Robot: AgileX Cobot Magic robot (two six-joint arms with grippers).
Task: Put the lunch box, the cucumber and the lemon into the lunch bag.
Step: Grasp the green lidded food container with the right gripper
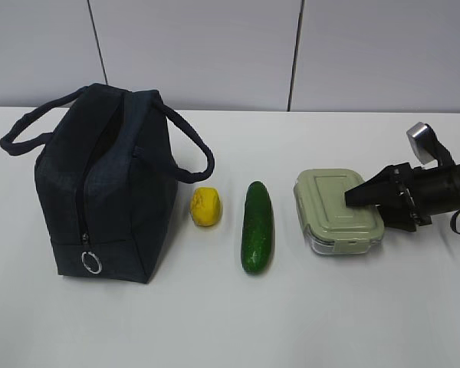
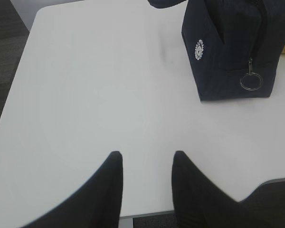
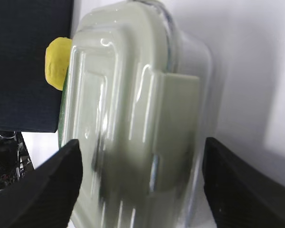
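The lunch bag (image 1: 100, 184) stands at the left, its zipper slit gaping along the top and its ring pull (image 1: 91, 263) low on the near end. It also shows in the left wrist view (image 2: 228, 52). The lemon (image 1: 205, 207) lies right of the bag and the cucumber (image 1: 257, 226) right of that. The lunch box (image 1: 330, 215) sits further right with its green lid on. My right gripper (image 1: 360, 195) is open, and its fingers straddle the lunch box (image 3: 133, 95) without closing. My left gripper (image 2: 147, 154) is open and empty over bare table, near the front left edge.
The white table (image 1: 215, 322) ends at a grey wall behind. In the left wrist view the table's left and front edges (image 2: 19, 85) drop to dark floor. The bag's loop handles (image 1: 192, 153) stick out on both sides.
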